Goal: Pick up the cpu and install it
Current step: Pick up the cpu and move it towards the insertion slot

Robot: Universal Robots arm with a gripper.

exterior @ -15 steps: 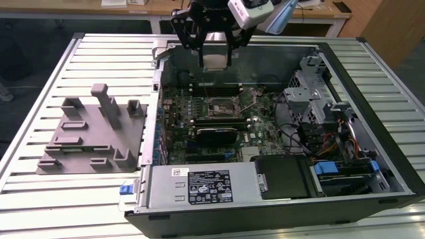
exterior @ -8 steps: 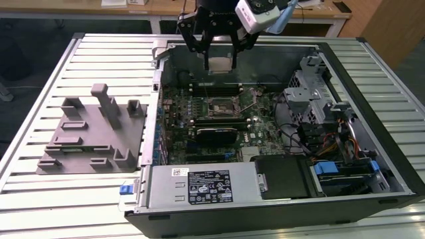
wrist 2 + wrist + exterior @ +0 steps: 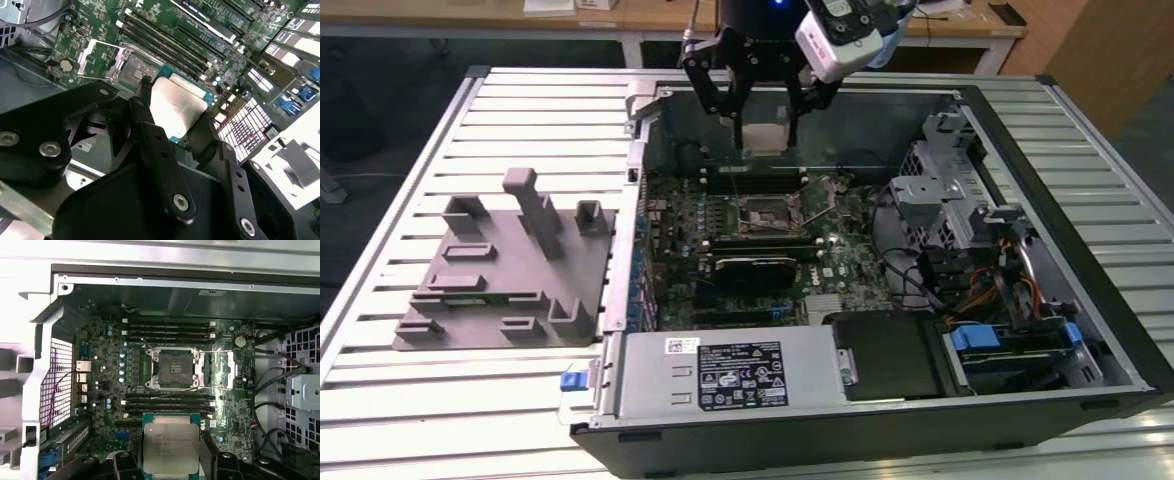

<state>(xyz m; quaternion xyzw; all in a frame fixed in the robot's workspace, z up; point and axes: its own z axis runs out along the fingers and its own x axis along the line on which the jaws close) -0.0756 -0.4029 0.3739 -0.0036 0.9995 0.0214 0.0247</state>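
One claw grips the cpu over the motherboard — open socket between memory sticks.

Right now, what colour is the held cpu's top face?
The cpu top is shiny silver, clearest in the first wrist view.

Open air separates the silver-topped square cpu, in the black gripper, from the uncovered square black-and-metal socket, its hinged metal frame folded aside. Long black memory slots flank it; black cables crowd one side.
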